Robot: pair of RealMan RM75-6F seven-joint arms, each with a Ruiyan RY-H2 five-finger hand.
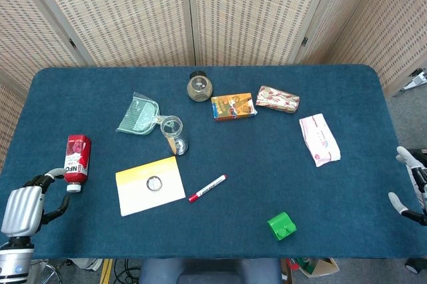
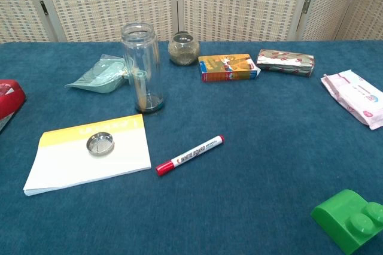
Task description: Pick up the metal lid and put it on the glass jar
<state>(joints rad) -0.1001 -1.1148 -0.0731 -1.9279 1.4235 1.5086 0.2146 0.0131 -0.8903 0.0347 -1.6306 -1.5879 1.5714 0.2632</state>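
A table (image 1: 347, 97) covered in dark blue felt stands before folding screens (image 1: 240, 11) of beige woven panels with pale frames. At the right, grey floor (image 1: 407, 107) shows beside the table.

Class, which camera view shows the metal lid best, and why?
The chest view: the metal lid appears large, with its rim and hollow plain, resting on the yellow-edged notepad. In the head view it is only a small round disc on the pad.
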